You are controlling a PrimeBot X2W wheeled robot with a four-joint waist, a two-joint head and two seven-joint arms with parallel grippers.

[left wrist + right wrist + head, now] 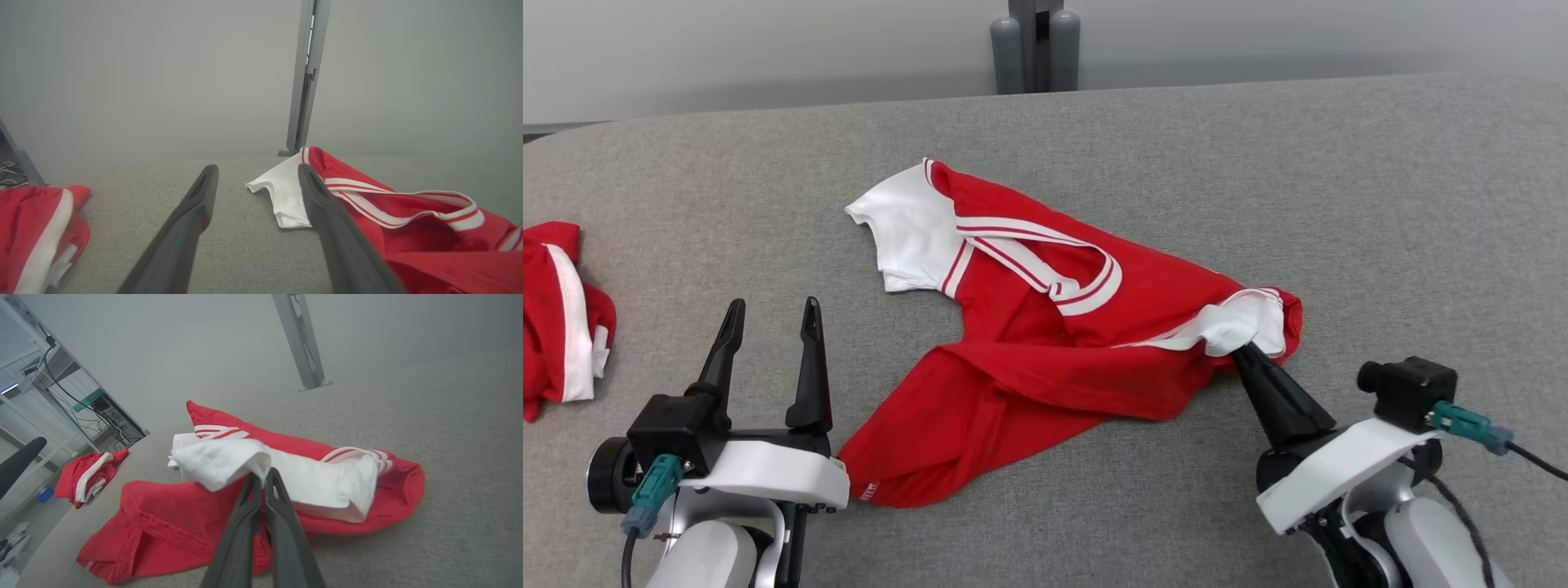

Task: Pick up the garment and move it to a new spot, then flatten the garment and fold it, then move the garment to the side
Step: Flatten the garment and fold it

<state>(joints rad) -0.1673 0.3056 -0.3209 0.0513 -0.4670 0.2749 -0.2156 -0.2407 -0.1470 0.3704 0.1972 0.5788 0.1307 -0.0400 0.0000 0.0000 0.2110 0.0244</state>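
A red shirt with white sleeves and striped trim, the garment [1045, 327], lies crumpled across the middle of the grey table [1258, 163]. My right gripper [1241, 353] is shut on its white right sleeve [229, 461], pinching the fabric between the fingertips. My left gripper [772, 314] stands open at the lower left, just left of the shirt's bottom hem, with nothing between its fingers [196, 212]. In the left wrist view the other white sleeve [282, 192] lies just beyond the right finger.
A second red and white garment [560, 318] is bunched at the table's left edge. A grey post [1036, 45] stands behind the far edge. Shelving with cables [61, 388] stands off to the left side.
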